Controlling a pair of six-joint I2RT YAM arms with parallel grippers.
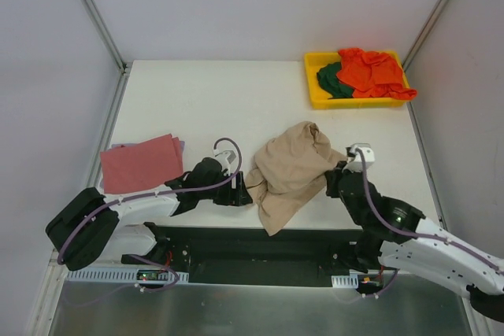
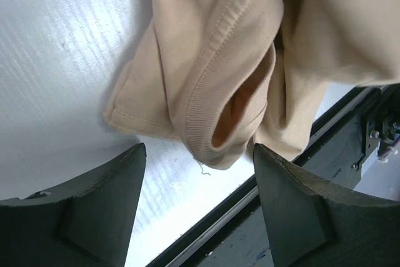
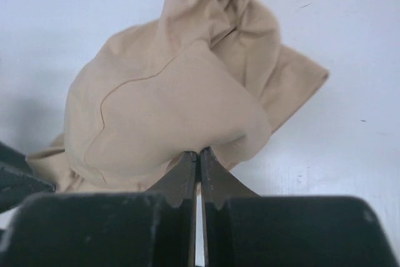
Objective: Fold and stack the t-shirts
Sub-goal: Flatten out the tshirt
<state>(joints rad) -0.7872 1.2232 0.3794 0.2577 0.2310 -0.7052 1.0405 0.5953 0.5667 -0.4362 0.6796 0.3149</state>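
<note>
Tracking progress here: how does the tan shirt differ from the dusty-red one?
The tan shirt is crumpled in a heap; the dusty-red shirt is folded flat. The tan shirt overhangs the near edge of the table; the dusty-red shirt lies fully on it. Both are plain, single-colour cloth.

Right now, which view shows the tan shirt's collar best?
Left wrist: the ribbed collar is in the middle of the frame. Top external shows only the tan shirt as a crumpled heap; right wrist shows its body, no clear collar.
</note>
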